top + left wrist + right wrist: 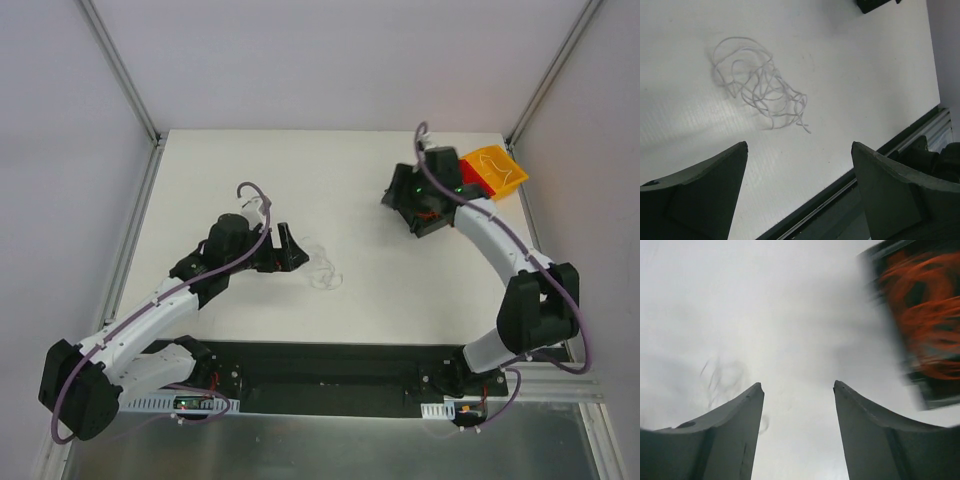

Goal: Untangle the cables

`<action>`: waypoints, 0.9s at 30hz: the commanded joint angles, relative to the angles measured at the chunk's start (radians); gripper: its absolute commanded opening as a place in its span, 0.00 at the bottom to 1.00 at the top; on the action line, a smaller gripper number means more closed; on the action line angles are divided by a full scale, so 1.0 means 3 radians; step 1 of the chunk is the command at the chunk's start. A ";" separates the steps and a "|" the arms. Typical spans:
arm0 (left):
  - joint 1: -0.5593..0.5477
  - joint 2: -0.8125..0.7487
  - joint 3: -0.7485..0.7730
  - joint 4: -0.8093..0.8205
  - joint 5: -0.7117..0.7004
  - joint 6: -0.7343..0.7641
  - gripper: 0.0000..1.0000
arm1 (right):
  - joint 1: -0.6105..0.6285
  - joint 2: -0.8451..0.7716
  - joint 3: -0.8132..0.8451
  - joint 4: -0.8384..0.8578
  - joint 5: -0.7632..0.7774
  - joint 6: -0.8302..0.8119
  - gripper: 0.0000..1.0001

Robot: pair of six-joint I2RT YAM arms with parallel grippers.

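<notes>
Looks partly done: orange cable (925, 315) sits in the bin (935, 390) far right, whitish tangle (762, 90) lies mid-counter (250, 160), not yet sorted. Left gripper (799, 170) and right gripper (797, 390) both gape, empty.

Left wrist view. The left gripper (799, 150) has its two dark fingers (700, 192) standing wide apart at the bottom of the frame, with nothing between them. Beyond them lies a white desk (870, 75). On it, up and left of the fingers and apart from both, rest the cables (762, 92): thin, whitish, curly strands in one loose tangle, casting a faint shadow. A dark rail (832, 205) runs along the desk edge at lower right. A dark object (875, 4), cut by the top edge, cannot be identified.
</notes>
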 commanded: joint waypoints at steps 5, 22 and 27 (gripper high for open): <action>0.0311 0.0126 -0.0227 -0.0024 0.0076 -0.0457 0.65 | 0.1231 -0.0489 -0.1257 0.0926 -0.0774 0.0084 0.58; 0.0316 0.0628 -0.0467 0.0559 0.0547 -0.0728 0.48 | 0.1886 0.0026 -0.1735 0.2001 -0.0724 0.0258 0.44; 0.0316 0.0485 -0.0554 0.0554 0.0537 -0.0728 0.48 | 0.1917 0.0103 -0.1642 0.1853 -0.0535 0.0141 0.42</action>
